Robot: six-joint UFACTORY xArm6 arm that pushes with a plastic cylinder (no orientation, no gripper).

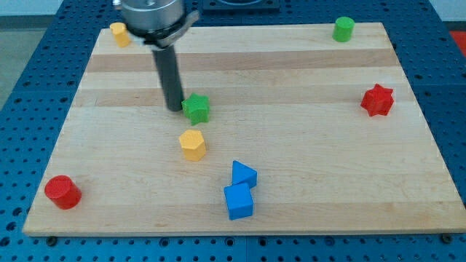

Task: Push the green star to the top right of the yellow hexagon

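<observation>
The green star [196, 108] lies on the wooden board [306, 145], left of centre. The yellow hexagon [193, 144] sits just below it, slightly to the view's left, with a small gap between them. My tip [174, 108] is on the board at the star's left side, touching or almost touching it. The dark rod rises from there toward the view's top.
A yellow block [119, 34] is at the top left corner, a green cylinder [344, 29] at the top right, a red star [377, 100] at the right. A red cylinder [62, 192] is bottom left. A blue triangle [244, 175] and blue cube [239, 201] sit bottom centre.
</observation>
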